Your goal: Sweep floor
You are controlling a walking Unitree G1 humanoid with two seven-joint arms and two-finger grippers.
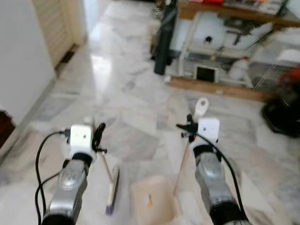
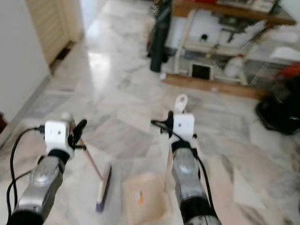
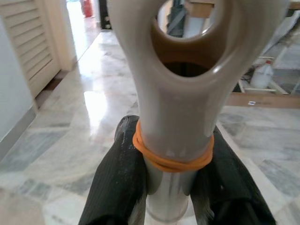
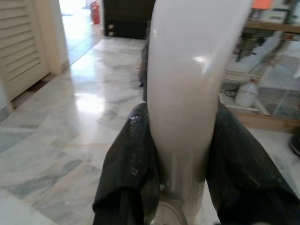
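Observation:
My left gripper (image 1: 98,135) is shut on the thin handle of a small broom; its brush head (image 1: 112,189) rests on the marble floor just to the right of my left arm. In the left wrist view the black fingers (image 3: 117,183) clamp a beige handle (image 3: 180,108) with a looped end and an orange rubber band (image 3: 171,161). My right gripper (image 1: 187,129) is shut on the upright white handle (image 4: 183,93) of a tan dustpan (image 1: 152,202). The pan sits on the floor between my arms, to the right of the brush. A small orange scrap (image 1: 149,200) lies in the pan.
A wooden table (image 1: 237,16) with cluttered shelves stands at the back, a black upright vacuum (image 1: 165,37) and a white jug (image 1: 239,69) beside it. A black bag (image 1: 290,113) lies at the right. A white wall and louvred door (image 1: 49,14) run along the left.

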